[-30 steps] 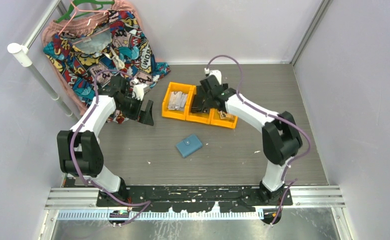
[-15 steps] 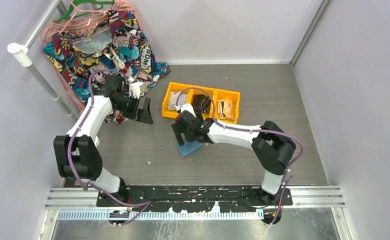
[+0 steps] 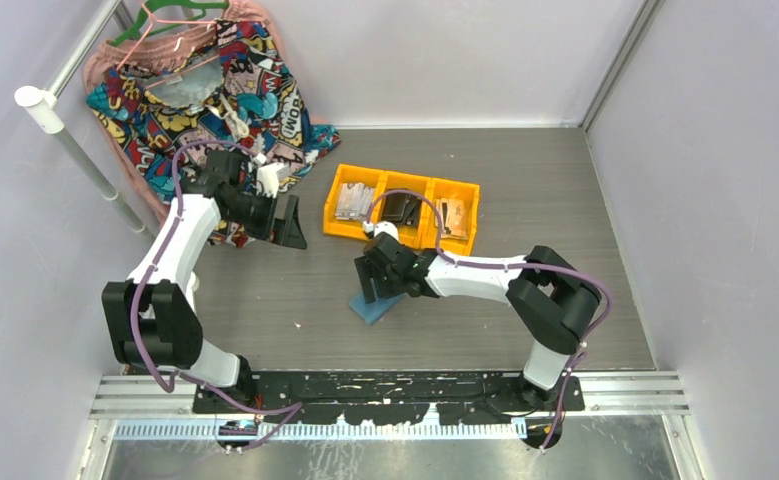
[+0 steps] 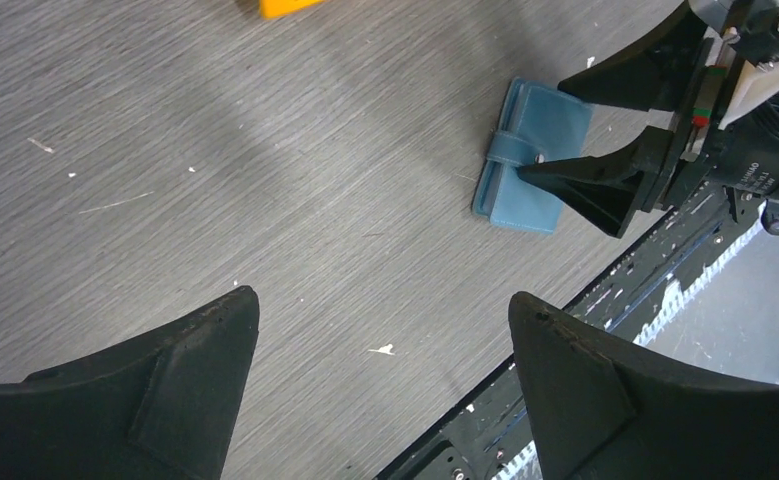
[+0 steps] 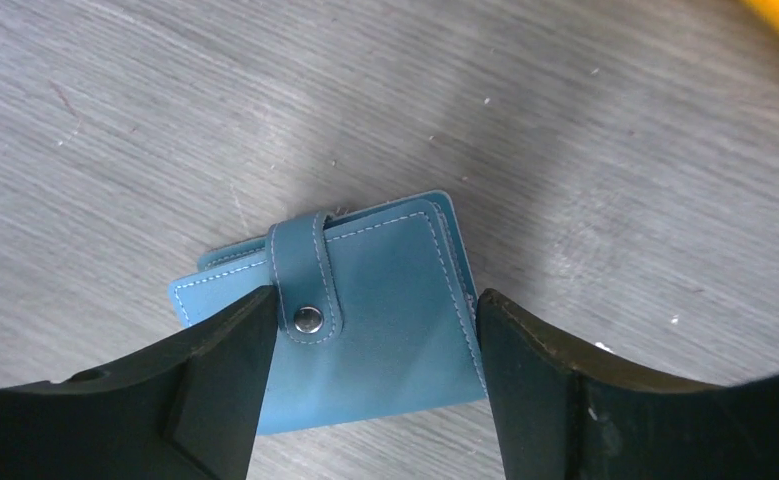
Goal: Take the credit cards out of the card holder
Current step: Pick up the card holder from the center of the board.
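The right gripper [image 4: 541,129], placed over the orange bins [image 3: 345,231] a second ago, is now brought down across the table [image 3: 525,190] to the card holder [image 5: 365,310]. Its jaws are spread and set with one over the face of the blue wallet and the other at its edge, not yet pinching it. The card holder is seen lying flat and closed, its snap [image 5: 308,318] fastened, so no card is out yet. The left gripper [image 4: 383,300] is held well apart, its jaws spread too. A first grasp is judged close.
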You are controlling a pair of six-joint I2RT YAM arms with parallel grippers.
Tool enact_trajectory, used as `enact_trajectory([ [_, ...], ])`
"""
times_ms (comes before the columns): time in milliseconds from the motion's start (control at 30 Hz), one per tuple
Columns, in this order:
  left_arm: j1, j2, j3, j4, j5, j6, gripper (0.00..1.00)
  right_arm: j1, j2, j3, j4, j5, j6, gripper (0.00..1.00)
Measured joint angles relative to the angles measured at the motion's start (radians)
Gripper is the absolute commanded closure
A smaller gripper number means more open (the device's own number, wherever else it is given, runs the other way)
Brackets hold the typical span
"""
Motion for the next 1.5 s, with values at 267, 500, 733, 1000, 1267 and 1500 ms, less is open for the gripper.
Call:
enact_trajectory([
  [267,-0.009,-0.006,-0.004,-0.013,0.011,0.001,0.12,-0.069,-0.069,-0.112,0.077,-0.143,0.083,0.26],
  [500,-0.038,-0.020,-0.004,-0.035,0.016,0.007,0.18,-0.162,-0.135,-0.187,0.108,-0.283,0.150,0.21],
  [733,-0.044,-0.023,-0.004,-0.071,0.017,0.026,0.27,-0.167,-0.145,-0.227,0.153,-0.354,0.188,0.38],
  [1000,-0.051,-0.039,-0.024,-0.104,0.028,0.042,0.27,-0.170,-0.150,-0.272,0.189,-0.364,0.232,0.84],
  [1267,-0.102,-0.071,-0.141,-0.074,0.066,-0.005,0.00,-0.172,-0.180,-0.274,0.249,-0.394,0.288,0.99],
  [1500,-0.104,-0.068,-0.201,-0.013,0.177,-0.111,0.00,-0.172,-0.308,-0.274,0.288,-0.401,0.312,0.99],
])
